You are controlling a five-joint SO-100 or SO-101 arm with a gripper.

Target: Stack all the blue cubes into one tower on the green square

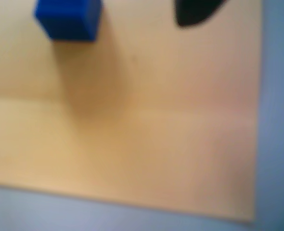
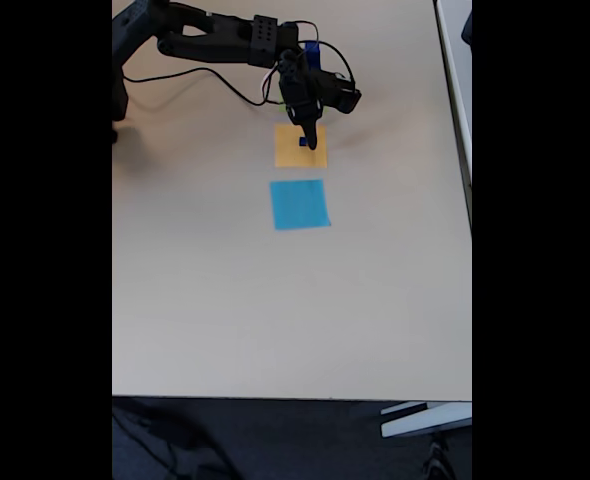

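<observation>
While the black arm [image 2: 215, 40] reaches across the pale beige tabletop [image 2: 275, 310] from the upper left of the fixed view, its gripper [image 2: 310, 140] hangs right over a flat orange paper-like square [image 2: 287, 152]. A small solid dark blue cube [image 2: 301, 142] sits on that orange square, tucked just beside the gripper's tip. It's tiny in that view, so I honestly can't say whether the finger touches it.

The wrist view is pretty blurry, but the dark blue cube [image 1: 69, 19] is there at the top left, resting on the orange square [image 1: 132, 134], with its shadow falling down the sheet below it. One black fingertip [image 1: 192, 13] pokes in from the top edge, well to the right of the cube with bare orange between them. So the cube isn't pinched by anything I can see. The jaws seem to stand open, but as for just how wide, I can't tell, since just that one tip is visible.

Just below the orange square in the fixed view lies a flat light-blue square [image 2: 299, 204], close but not touching it.
</observation>
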